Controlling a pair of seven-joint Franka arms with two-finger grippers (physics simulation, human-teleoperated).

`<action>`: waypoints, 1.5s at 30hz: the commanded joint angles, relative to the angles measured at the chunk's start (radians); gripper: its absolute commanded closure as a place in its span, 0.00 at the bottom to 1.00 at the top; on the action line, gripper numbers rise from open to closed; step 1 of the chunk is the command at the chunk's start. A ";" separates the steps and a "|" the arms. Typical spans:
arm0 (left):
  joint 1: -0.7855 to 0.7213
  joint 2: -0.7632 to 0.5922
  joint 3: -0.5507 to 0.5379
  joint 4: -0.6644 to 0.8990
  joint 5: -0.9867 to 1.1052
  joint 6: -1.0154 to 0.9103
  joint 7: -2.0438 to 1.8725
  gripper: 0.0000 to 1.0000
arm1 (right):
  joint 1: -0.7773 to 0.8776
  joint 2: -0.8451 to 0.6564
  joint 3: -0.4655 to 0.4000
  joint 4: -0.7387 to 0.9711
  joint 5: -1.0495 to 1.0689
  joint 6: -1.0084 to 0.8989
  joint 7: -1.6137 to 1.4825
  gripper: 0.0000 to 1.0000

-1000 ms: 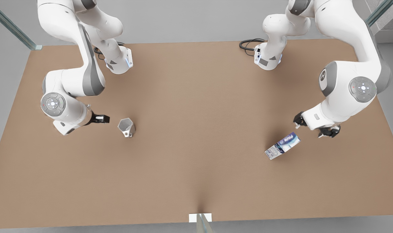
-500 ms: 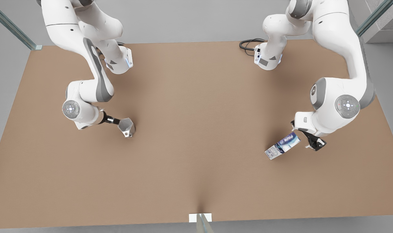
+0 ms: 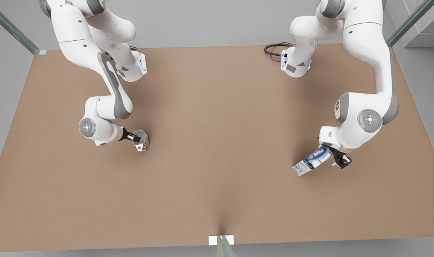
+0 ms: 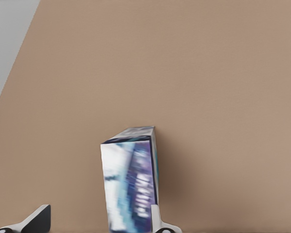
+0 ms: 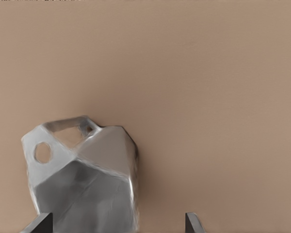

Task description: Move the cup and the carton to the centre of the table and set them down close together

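Left jaws, on the arm at the front view's right, are released and spread wide. In the left wrist view one finger (image 4: 157,221) sits right against the side of the carton (image 4: 131,179), while the other finger (image 4: 36,218) stands well apart from it. The carton's near end lies between the two, and the rest of the box reaches out past the fingertips. In the front view the carton (image 3: 311,162) rests on the bench (image 3: 217,142), well toward that view's right and away from the centre.

Right jaws, on the arm at the front view's left, are also released. In the right wrist view one finger (image 5: 39,223) overlaps the edge of the cup (image 5: 87,179), and the other finger (image 5: 193,222) stands clear of it on the far side. The cup sits between them, off-centre. In the front view the cup (image 3: 142,141) rests on the bench toward that view's left, well apart from the carton.
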 commanded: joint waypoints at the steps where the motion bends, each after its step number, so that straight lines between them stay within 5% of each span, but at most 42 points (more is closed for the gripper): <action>1: 0.001 0.004 0.000 -0.001 0.004 0.008 0.000 0.01 | 0.002 0.002 0.000 0.000 0.000 0.000 0.000 0.00; 17: 0.006 0.075 0.002 -0.073 0.004 0.125 -0.006 0.01 | -0.011 0.110 0.000 0.024 0.020 0.046 -0.018 0.00; 19: 0.001 0.073 0.002 -0.071 0.004 0.125 -0.008 0.01 | -0.011 0.105 0.000 0.017 0.020 0.052 -0.043 0.16; 20: 0.001 0.075 0.002 -0.071 0.004 0.128 -0.008 0.01 | -0.011 0.104 0.000 0.014 0.020 0.052 -0.044 0.34; 23: 0.010 0.113 0.002 -0.063 0.056 0.204 0.057 0.01 | -0.018 0.108 0.002 0.012 0.020 0.054 -0.077 0.63; 28: 0.004 0.121 0.002 -0.062 0.079 0.272 0.276 0.02 | -0.014 0.119 0.002 0.018 0.021 0.052 -0.075 0.72; 31: 0.001 0.121 0.002 -0.063 0.079 0.273 0.278 0.48 | -0.006 0.121 0.005 0.021 0.021 0.052 -0.068 0.79; 32: 0.001 0.121 0.002 -0.063 0.079 0.273 0.278 0.51 | -0.005 0.121 0.005 0.021 0.021 0.052 -0.068 0.79; 42: -0.003 0.104 0.000 -0.059 0.078 0.261 0.295 0.54 | -0.003 0.119 0.023 0.035 0.015 0.054 -0.068 0.79; 45: -0.019 0.099 -0.005 0.019 0.076 0.119 0.279 0.52 | -0.003 0.104 0.032 0.109 0.018 -0.017 -0.060 0.79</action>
